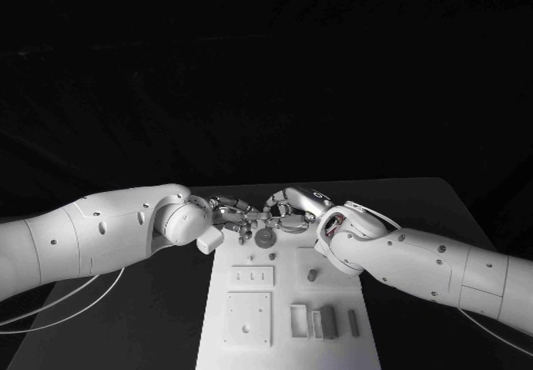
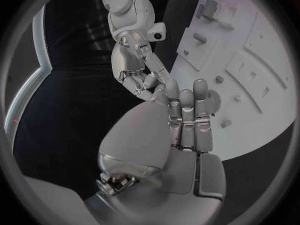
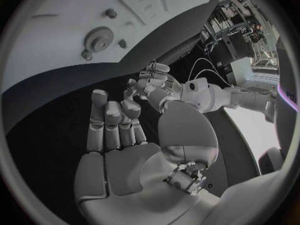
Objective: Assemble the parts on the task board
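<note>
- silver left hand (image 1: 231,216) and silver right hand (image 1: 291,210) meet at far end of white rectangular task board (image 1: 339,331); fingers extended, passing a part between them
- grey toothed gear (image 1: 264,237) lies flat on board below hands

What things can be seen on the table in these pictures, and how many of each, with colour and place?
task board: one, white, middle of the table, running from the hands toward the robot.
gear: one, grey, lying at the board's far end, just below the hands.
small pegs: a few, grey, standing on the board; exact count unclear.
upright blocks: about four, grey and white, at the board's near right part.
table: one, black, under the board.
left hand: one, silver, fingers apart, above the far end.
right hand: one, silver, fingers apart, beside it.
</note>
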`<action>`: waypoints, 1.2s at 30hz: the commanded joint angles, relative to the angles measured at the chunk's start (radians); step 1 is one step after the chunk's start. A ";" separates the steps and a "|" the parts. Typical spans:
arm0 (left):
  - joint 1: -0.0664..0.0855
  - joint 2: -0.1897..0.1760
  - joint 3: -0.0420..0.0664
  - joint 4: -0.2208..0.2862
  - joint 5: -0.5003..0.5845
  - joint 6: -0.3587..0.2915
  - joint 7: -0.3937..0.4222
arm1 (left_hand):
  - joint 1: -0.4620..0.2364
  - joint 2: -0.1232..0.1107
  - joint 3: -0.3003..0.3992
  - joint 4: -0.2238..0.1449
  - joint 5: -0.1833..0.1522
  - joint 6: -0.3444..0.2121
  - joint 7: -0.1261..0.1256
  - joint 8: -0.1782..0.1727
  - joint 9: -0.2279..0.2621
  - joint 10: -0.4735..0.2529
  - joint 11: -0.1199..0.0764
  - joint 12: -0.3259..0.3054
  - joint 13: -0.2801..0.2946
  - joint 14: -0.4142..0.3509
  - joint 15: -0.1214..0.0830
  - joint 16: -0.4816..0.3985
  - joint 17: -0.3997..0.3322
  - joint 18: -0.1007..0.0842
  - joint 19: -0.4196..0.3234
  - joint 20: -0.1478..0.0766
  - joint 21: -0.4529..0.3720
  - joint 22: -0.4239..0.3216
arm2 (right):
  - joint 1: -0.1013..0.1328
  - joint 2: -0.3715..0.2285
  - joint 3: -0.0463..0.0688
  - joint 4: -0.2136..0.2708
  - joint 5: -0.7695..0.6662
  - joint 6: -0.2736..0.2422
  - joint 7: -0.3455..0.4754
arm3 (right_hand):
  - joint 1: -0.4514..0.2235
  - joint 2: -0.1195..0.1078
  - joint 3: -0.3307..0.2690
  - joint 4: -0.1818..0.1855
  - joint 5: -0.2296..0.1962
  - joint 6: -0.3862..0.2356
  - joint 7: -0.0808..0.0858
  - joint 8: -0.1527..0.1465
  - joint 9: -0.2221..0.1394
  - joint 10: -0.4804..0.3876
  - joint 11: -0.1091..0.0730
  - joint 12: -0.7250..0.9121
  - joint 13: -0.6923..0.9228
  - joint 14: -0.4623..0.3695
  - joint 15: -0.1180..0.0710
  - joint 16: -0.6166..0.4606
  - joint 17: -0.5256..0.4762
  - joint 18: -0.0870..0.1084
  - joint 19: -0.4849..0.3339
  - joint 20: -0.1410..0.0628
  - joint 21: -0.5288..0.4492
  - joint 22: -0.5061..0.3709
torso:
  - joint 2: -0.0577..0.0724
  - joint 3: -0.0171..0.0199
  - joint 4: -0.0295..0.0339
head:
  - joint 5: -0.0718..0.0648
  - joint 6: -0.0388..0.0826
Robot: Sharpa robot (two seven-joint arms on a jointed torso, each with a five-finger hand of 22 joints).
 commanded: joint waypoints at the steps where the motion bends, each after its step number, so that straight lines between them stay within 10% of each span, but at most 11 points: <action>1: 0.002 0.001 0.002 0.003 0.002 -0.016 0.029 | 0.010 -0.002 0.009 -0.001 0.000 0.147 -0.030 0.004 0.003 -0.015 -0.009 -0.005 -0.002 0.006 -0.001 0.007 -0.002 0.019 0.001 -0.009 0.005 0.022 | -0.002 0.002 -0.001 0.001 -0.005 0.033 -0.004 | 0.004 -0.008 0.000 -0.005 -0.002 0.021 0.022 0.002 0.000 -0.009 0.001 -0.005 0.001 -0.001 -0.003 0.001 -0.002 0.007 0.003 -0.003 0.003 0.010 | 0.000 0.0001 -0.0001 | 0.000 0.000; 15: 0.002 -0.005 0.002 0.003 -0.016 -0.021 0.020 | 0.012 -0.009 0.024 -0.002 0.000 0.157 -0.034 0.006 0.008 0.003 -0.013 -0.010 -0.007 0.013 -0.004 0.013 -0.005 0.019 0.004 -0.012 0.012 0.022 | -0.002 -0.026 -0.002 -0.015 -0.008 0.011 0.000 | -0.007 -0.074 -0.007 0.011 -0.042 -0.126 0.075 -0.084 -0.038 -0.062 0.052 -0.032 -0.009 -0.032 0.045 -0.020 -0.011 0.007 -0.027 0.013 -0.018 0.005 | 0.000 0.0005 -0.0004 | 0.001 -0.003; 36: 0.002 -0.020 0.001 0.019 -0.360 0.139 -0.268 | -0.029 0.016 0.042 -0.005 0.030 0.173 -0.042 0.002 0.010 0.027 -0.022 -0.015 -0.012 0.024 -0.015 0.026 -0.008 0.020 0.005 -0.021 0.024 0.023 | 0.010 -0.113 0.006 -0.084 0.114 -0.038 0.052 | 0.002 -0.082 -0.005 0.024 -0.025 -0.119 0.076 -0.079 -0.041 -0.064 0.053 -0.034 -0.018 -0.036 0.046 -0.022 -0.014 0.007 -0.030 0.017 -0.020 0.005 | 0.000 0.0026 -0.0016 | 0.005 -0.018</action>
